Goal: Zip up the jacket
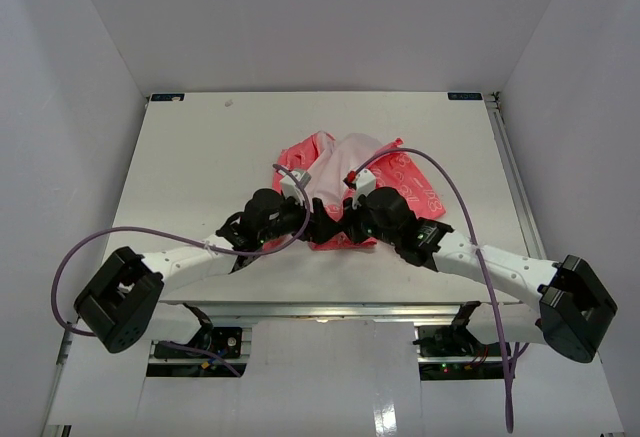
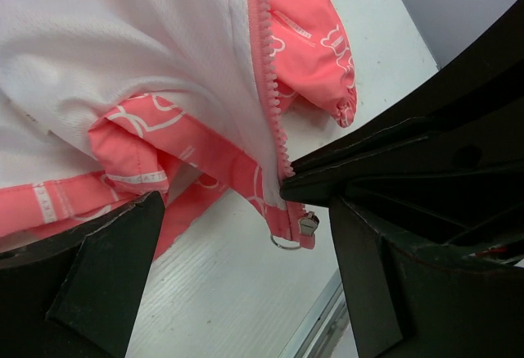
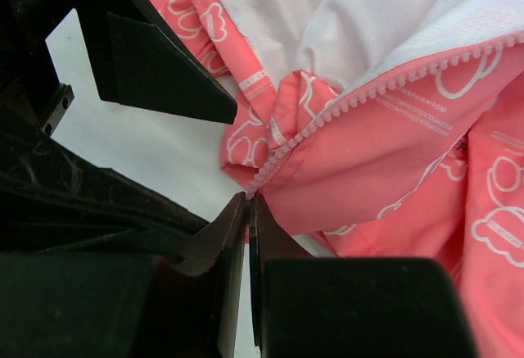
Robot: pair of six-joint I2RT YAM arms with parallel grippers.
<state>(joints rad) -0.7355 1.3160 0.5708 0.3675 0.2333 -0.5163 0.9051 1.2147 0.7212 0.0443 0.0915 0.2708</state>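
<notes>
The coral-pink jacket [image 1: 395,172] lies open mid-table with its white lining [image 2: 123,47] showing. My right gripper [image 3: 248,202] is shut on the bottom end of one zipper edge [image 3: 368,92] at the near hem. In the left wrist view its black fingers [image 2: 368,157] pinch that edge just above the metal slider with its ring pull [image 2: 306,225]. My left gripper [image 2: 246,235] is open wide, straddling the same hem corner with bare table between its fingers [image 2: 106,276]. In the top view both grippers meet at the near hem, the left gripper [image 1: 303,219] and the right gripper [image 1: 342,225].
The white table [image 1: 200,157] is bounded by grey walls on three sides. Its near metal edge [image 2: 327,317] runs just below the slider. Purple cables [image 1: 470,217] loop over both arms. A sleeve cuff [image 2: 340,88] lies beyond the zipper.
</notes>
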